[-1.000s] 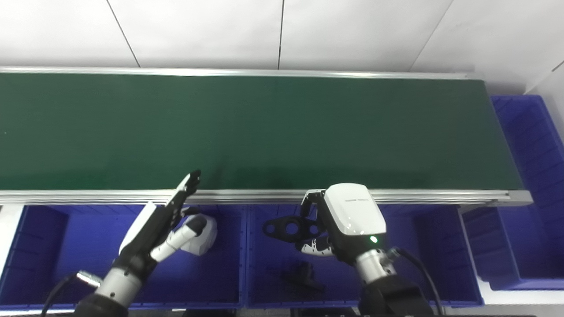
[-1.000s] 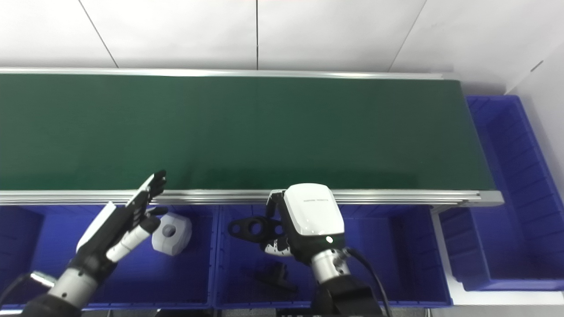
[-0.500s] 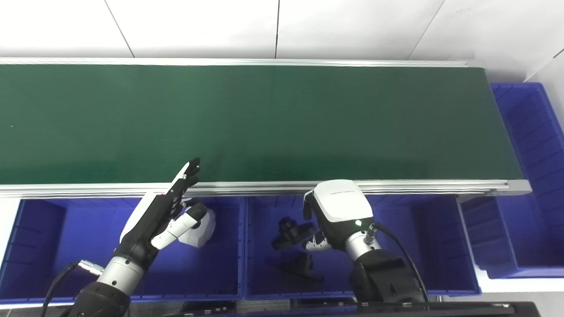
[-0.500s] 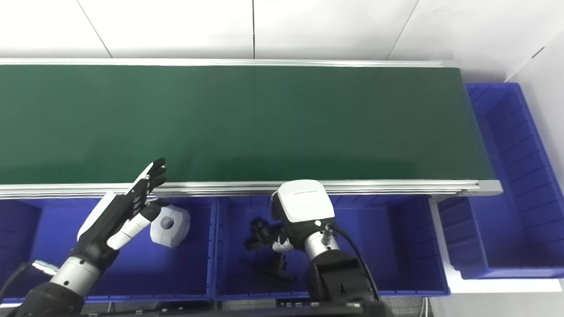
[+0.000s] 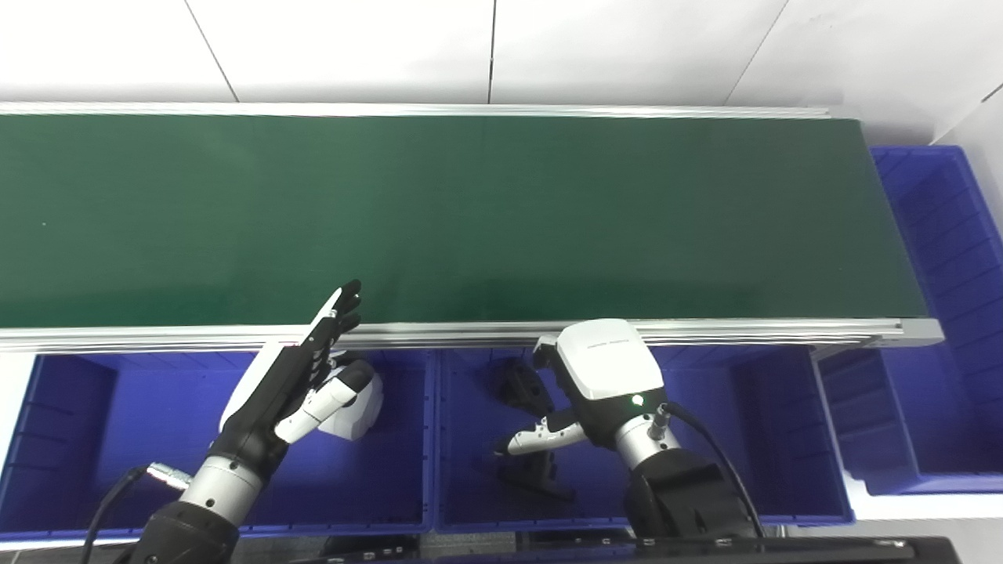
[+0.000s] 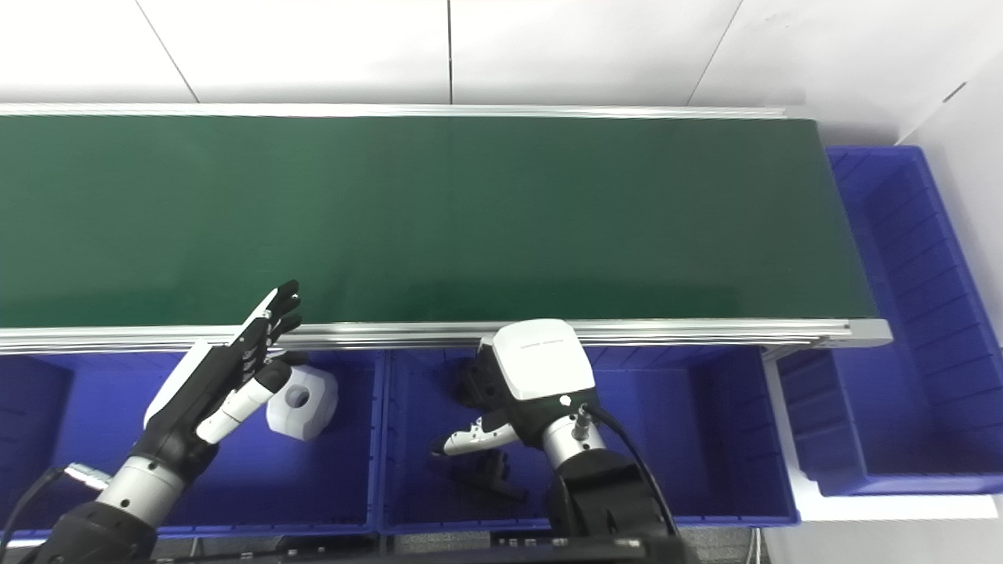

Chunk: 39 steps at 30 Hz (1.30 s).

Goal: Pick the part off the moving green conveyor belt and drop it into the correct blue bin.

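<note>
A long green conveyor belt [image 5: 470, 219] runs across the upper half of the scene, its left end cut off by the frame, and nothing lies on the stretch in view. Below its near silver rail sit 2 blue bins side by side, and a 3rd blue bin [image 5: 940, 313] stands at the belt's right end, partly cut off by the right edge; no contents can be made out in it. The left bin [image 5: 94, 439] holds a white blocky part [image 6: 302, 403] with a round hole, partly hidden behind the left hand [image 5: 286, 392], which hovers above it with fingers straight and close together, holding nothing, fingertips reaching over the rail. The middle bin [image 5: 736, 439] holds dark parts that are hard to make out against the blue: a black part [image 5: 521, 388] lies near the bin's far wall, just beside the right hand [image 5: 595, 384], and a 2nd black part [image 5: 533, 478] rests on the bin floor nearer the front. The right hand hangs over the middle bin, its white back toward the camera hiding most of the fingers; its white thumb [image 5: 541, 439] sticks out to the left, apart from the fingers. It looks open, and it grips nothing that can be seen. The forearms of both arms are cut off by the bottom edge.
</note>
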Tool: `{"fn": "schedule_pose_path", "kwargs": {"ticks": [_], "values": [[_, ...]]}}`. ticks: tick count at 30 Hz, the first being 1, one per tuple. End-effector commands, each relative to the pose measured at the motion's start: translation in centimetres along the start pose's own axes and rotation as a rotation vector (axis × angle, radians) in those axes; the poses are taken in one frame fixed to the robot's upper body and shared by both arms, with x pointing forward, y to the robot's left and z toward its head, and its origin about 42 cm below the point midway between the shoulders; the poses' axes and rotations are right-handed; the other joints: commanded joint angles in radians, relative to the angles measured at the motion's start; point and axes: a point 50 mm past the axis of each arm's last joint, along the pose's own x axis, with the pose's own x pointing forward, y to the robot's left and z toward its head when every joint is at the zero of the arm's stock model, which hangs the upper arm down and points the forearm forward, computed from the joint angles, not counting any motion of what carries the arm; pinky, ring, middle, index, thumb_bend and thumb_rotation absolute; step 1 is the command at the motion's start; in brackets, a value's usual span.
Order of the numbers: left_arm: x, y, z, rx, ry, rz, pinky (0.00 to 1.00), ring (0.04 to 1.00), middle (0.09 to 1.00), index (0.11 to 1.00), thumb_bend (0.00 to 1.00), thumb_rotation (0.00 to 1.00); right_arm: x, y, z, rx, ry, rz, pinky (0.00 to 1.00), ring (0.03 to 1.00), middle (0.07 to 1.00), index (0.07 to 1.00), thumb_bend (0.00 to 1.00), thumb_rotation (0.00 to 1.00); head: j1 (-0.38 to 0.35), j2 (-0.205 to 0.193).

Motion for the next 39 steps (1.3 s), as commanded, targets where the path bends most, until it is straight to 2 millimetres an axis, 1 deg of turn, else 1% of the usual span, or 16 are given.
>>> {"fn": "schedule_pose_path", "kwargs": {"ticks": [1, 5, 6, 7, 10, 11, 13, 14, 18, 21, 24, 28, 33, 36, 37, 39], "values": [[-0.2, 0.0, 0.6, 0.014, -0.026, 0.007, 0.8, 0.976, 1.0, 1.0, 0.79, 0.91, -1.0, -1.7, 0.4, 0.083, -0.023, -0.061, 0.2, 0.308, 0.52, 0.687, 1.0, 0.79, 0.001, -0.001], [-0.4, -0.4, 0.5, 0.007, -0.032, 0.017, 0.8, 0.974, 1.0, 1.0, 0.8, 0.91, -2.9, -3.2, 0.1, 0.278, -0.027, -0.06, 0.26, 0.377, 0.547, 0.695, 1.0, 0.78, 0.027, -0.01], [-0.4, -0.6, 0.3, 0.011, -0.046, 0.028, 0.8, 0.974, 1.0, 1.0, 0.8, 0.91, -3.8, -3.7, -0.2, 0.365, -0.033, -0.059, 0.26, 0.384, 0.55, 0.696, 1.0, 0.78, 0.056, -0.026], [-0.4, -0.7, 0.2, 0.011, -0.062, 0.038, 0.79, 0.963, 1.0, 1.0, 0.78, 0.91, -4.6, -4.2, -0.5, 0.46, -0.045, -0.064, 0.31, 0.429, 0.564, 0.693, 1.0, 0.8, 0.056, -0.026], [-0.4, -1.0, -0.3, -0.002, -0.094, 0.064, 0.78, 0.945, 1.0, 1.0, 0.75, 0.89, -6.2, -4.3, -1.2, 0.687, -0.11, -0.077, 0.36, 0.469, 0.581, 0.678, 0.92, 0.79, 0.077, -0.04], [-0.3, -1.2, -0.5, -0.016, -0.106, 0.077, 0.78, 0.944, 1.0, 1.0, 0.74, 0.89, -6.1, -2.7, -1.4, 0.881, -0.169, -0.1, 0.37, 0.47, 0.581, 0.678, 0.92, 0.79, 0.101, -0.066], [-0.2, -1.6, -0.8, -0.037, -0.13, 0.099, 0.81, 0.944, 1.0, 1.0, 0.74, 0.88, -6.0, 0.1, -2.2, 1.144, -0.197, -0.172, 0.38, 0.473, 0.564, 0.636, 0.81, 0.63, 0.111, -0.084], [-0.1, -1.7, -1.0, -0.043, -0.14, 0.106, 0.82, 0.947, 1.0, 1.0, 0.73, 0.88, -6.0, 1.1, -2.7, 1.207, -0.192, -0.198, 0.43, 0.503, 0.595, 0.643, 0.79, 0.68, 0.115, -0.092], [0.0, -2.3, -1.6, -0.055, -0.175, 0.135, 0.86, 0.96, 1.0, 1.0, 0.74, 0.86, -4.5, 2.7, -3.9, 1.302, -0.208, -0.291, 0.54, 0.617, 0.689, 0.7, 0.79, 0.8, 0.137, -0.127], [-0.1, -2.6, -1.9, -0.049, -0.201, 0.16, 0.86, 0.958, 1.0, 1.0, 0.74, 0.86, -4.2, 3.3, -4.2, 1.335, -0.218, -0.334, 0.55, 0.635, 0.702, 0.708, 0.8, 0.8, 0.165, -0.15], [-0.4, -2.9, -2.3, -0.035, -0.242, 0.211, 0.9, 0.962, 1.0, 1.0, 0.72, 0.89, -4.2, 4.0, -4.3, 1.332, -0.236, -0.392, 0.69, 0.763, 0.805, 0.795, 0.83, 0.9, 0.175, -0.16], [-0.7, -3.1, -2.6, -0.026, -0.276, 0.248, 0.95, 0.989, 1.0, 1.0, 0.72, 0.94, -4.3, 4.5, -4.4, 1.336, -0.246, -0.431, 0.77, 0.838, 0.865, 0.838, 0.84, 0.93, 0.18, -0.177], [-0.9, -3.6, -2.9, -0.012, -0.311, 0.287, 0.97, 1.0, 1.0, 1.0, 0.75, 0.97, -4.5, 5.2, -4.4, 1.331, -0.258, -0.46, 0.81, 0.866, 0.887, 0.847, 0.84, 0.93, 0.192, -0.204], [-0.9, -3.7, -3.0, -0.009, -0.319, 0.293, 0.97, 1.0, 1.0, 1.0, 0.75, 0.97, -4.5, 5.4, -4.4, 1.331, -0.262, -0.46, 0.81, 0.871, 0.89, 0.847, 0.83, 0.94, 0.192, -0.204], [-0.9, -3.8, -3.0, -0.01, -0.324, 0.298, 0.97, 1.0, 1.0, 1.0, 0.75, 0.97, -4.5, 5.6, -4.6, 1.333, -0.26, -0.449, 0.81, 0.872, 0.89, 0.847, 0.83, 0.94, 0.222, -0.221], [-0.8, -4.1, -3.0, -0.012, -0.33, 0.309, 0.96, 1.0, 1.0, 1.0, 0.74, 0.94, -4.6, 5.8, -4.8, 1.335, -0.258, -0.428, 0.83, 0.884, 0.9, 0.873, 0.83, 0.95, 0.234, -0.223]]}}
